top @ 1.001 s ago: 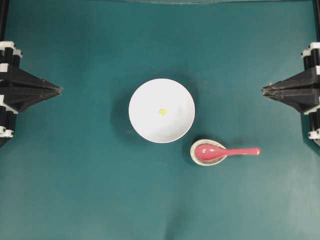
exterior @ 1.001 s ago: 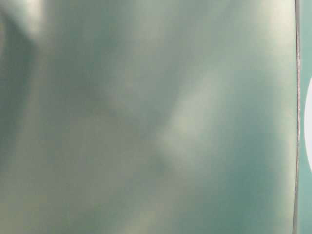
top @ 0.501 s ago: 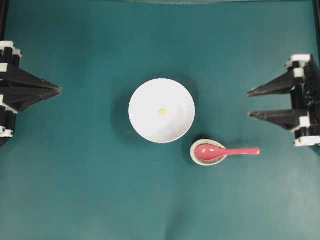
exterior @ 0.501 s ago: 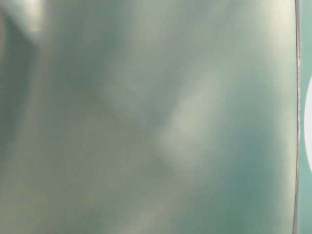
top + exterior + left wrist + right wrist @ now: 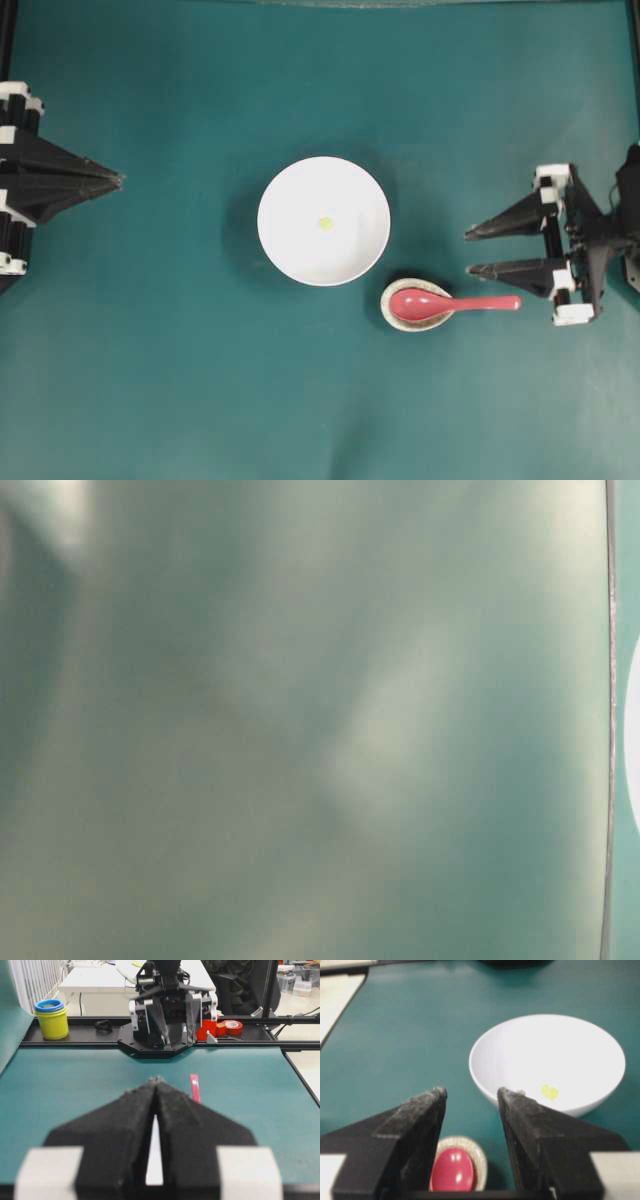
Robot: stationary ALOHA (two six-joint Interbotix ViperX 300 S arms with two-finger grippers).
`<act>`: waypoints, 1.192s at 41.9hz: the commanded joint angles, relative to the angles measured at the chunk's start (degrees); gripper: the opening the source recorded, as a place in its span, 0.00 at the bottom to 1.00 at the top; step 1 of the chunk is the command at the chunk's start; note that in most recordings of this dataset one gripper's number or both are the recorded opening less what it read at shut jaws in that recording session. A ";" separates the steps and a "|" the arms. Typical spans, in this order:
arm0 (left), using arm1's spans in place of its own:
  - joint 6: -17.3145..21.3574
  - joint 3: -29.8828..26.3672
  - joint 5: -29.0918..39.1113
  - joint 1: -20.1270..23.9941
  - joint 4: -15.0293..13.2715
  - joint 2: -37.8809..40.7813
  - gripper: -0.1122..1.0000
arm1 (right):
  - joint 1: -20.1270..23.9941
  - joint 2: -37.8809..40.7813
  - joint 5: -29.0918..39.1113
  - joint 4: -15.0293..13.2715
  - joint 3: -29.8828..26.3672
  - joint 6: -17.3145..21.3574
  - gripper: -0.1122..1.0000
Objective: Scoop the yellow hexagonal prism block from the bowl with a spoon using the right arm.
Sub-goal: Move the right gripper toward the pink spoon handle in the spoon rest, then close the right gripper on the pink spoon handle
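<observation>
- Flat teal table mat (image 5: 180, 380), bearing large round white bowl (image 5: 290, 250) mid-table, tiny yellow hexagonal block (image 5: 324, 223) inside.
- Glossy pink-red spoon (image 5: 455, 303), scoop resting in small speckled beige dish (image 5: 392, 314).
- Right black gripper (image 5: 468, 252) spread wide, empty, near handle.
- Left black gripper (image 5: 118, 181) pinched closed.
- Beyond the table: yellow cup (image 5: 51, 1022), red tape roll (image 5: 232, 1026).
- Table-level view blurred, perhaps only mat.

Overhead straight down on the teal table (image 5: 180, 380); wrists looking inward, both sharing the spoon (image 5: 455, 303).
</observation>
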 commanded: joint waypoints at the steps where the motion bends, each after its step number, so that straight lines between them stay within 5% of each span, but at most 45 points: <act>1: 0.09 -0.97 -0.26 0.00 0.09 0.53 0.10 | 2.64 4.48 -6.24 3.25 0.35 -0.09 0.58; 23: 0.26 -0.88 -0.18 0.00 0.09 0.79 0.10 | 18.46 25.40 -20.13 17.49 0.09 0.62 0.58; 50: 0.26 -0.88 0.70 0.09 0.09 0.88 0.10 | 19.60 34.19 -20.92 18.02 0.18 3.52 0.58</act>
